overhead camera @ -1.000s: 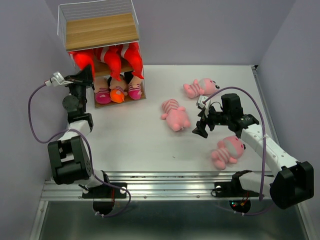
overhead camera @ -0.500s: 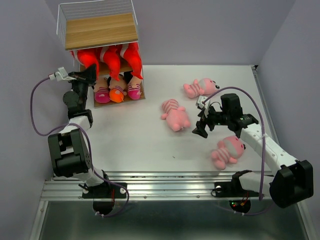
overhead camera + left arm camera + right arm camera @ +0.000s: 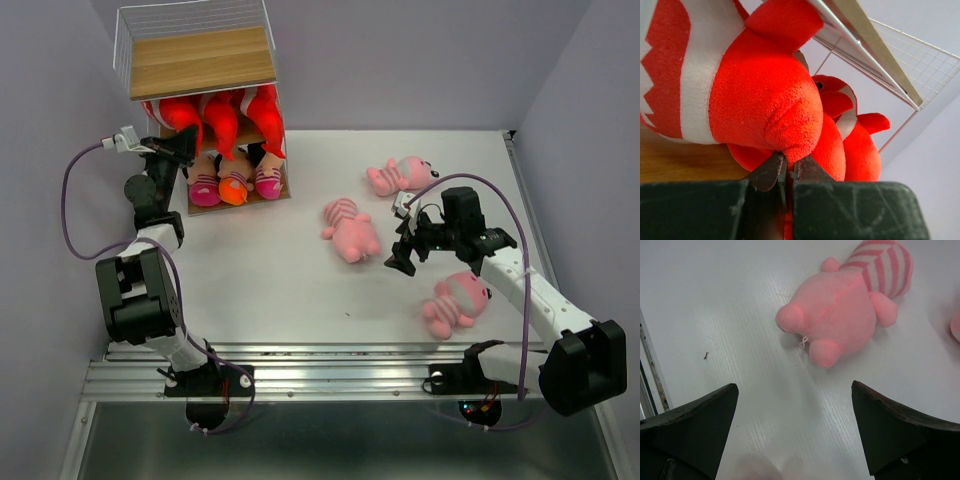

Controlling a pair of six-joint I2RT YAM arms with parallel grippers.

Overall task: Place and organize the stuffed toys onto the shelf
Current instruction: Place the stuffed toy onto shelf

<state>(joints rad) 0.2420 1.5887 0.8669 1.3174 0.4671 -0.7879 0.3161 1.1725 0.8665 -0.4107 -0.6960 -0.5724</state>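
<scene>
**Left gripper at the sharks' tier, right gripper open over a pink animal**

The left gripper (image 3: 186, 150) reaches into the left end of the shelf (image 3: 200, 60) at its middle board. In the left wrist view its fingers are pressed almost together, and the tips (image 3: 789, 162) touch the underside of the nearest red shark (image 3: 760, 95). A thin sliver of red shows low in the slit between them, but I cannot tell whether any plush is pinched. That shark lies directly above and ahead of the gripper. A second red shark (image 3: 840, 135) sits just beyond it, under the white wire frame.

From above, three red sharks (image 3: 222, 115) fill the middle board in a row. Three dolls in pink stripes (image 3: 235, 185) stand side by side on the board below, just to the right of the left gripper.

The right gripper (image 3: 400, 265) hangs over the tabletop (image 3: 280, 290) with its fingers spread wide and nothing between them (image 3: 794, 390). A pink striped animal (image 3: 840, 315) lies ahead of it, apart from both fingers, in line with the gap. It is near the gripper on its left (image 3: 352, 232). A second pink animal (image 3: 400, 175) lies farther out past the gripper. A third (image 3: 455, 300) lies behind it, close beside the right arm.
</scene>
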